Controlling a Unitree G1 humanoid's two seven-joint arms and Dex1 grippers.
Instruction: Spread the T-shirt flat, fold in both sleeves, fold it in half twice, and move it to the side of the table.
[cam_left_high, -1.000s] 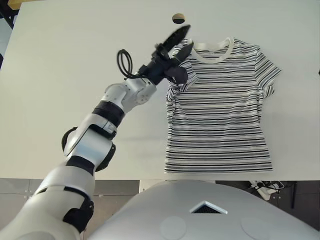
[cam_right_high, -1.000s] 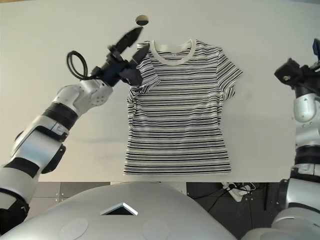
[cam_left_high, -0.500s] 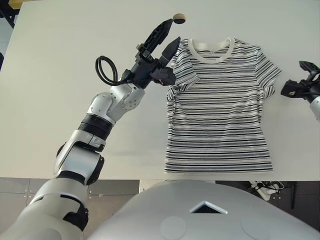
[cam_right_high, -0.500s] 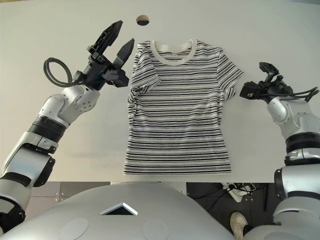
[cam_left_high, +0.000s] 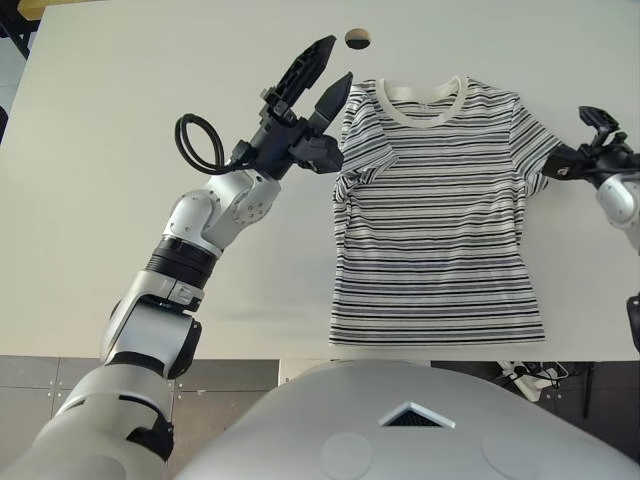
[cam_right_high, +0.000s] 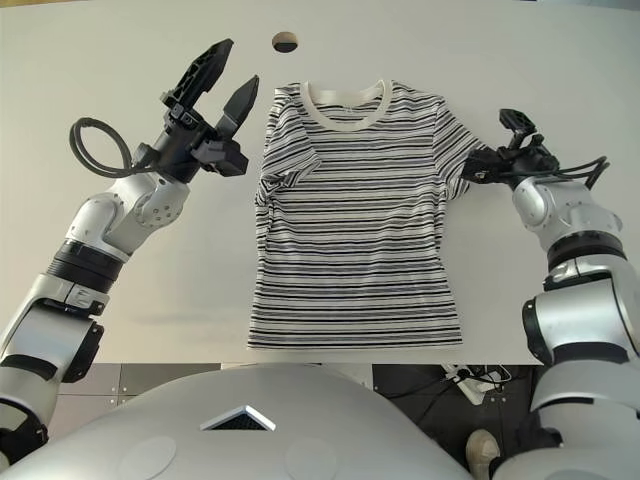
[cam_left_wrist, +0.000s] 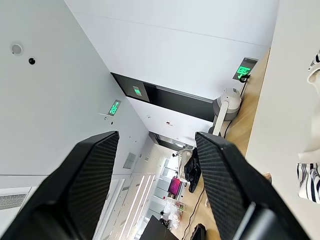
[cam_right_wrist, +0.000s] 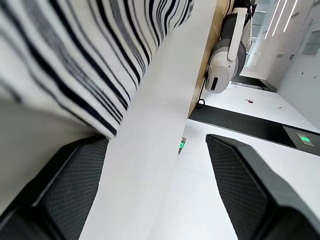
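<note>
The black-and-white striped T-shirt lies front up on the white table, collar toward the far edge. Its left sleeve is bunched inward. Its right sleeve lies spread out. My left gripper hangs open above the table, just left of the shirt's left shoulder, with nothing between its fingers. My right gripper is open at the outer edge of the right sleeve, its lower finger against the cloth. In the right wrist view, striped fabric lies beside one finger.
A round hole sits in the table just beyond the collar. The shirt's hem lies close to the table's front edge. Bare table stretches to the left and behind the shirt. Cables lie on the floor below.
My left gripper has drawn back left and up off the shirt's left shoulder and spread wider. My right gripper has come in from the right edge to the right sleeve.
</note>
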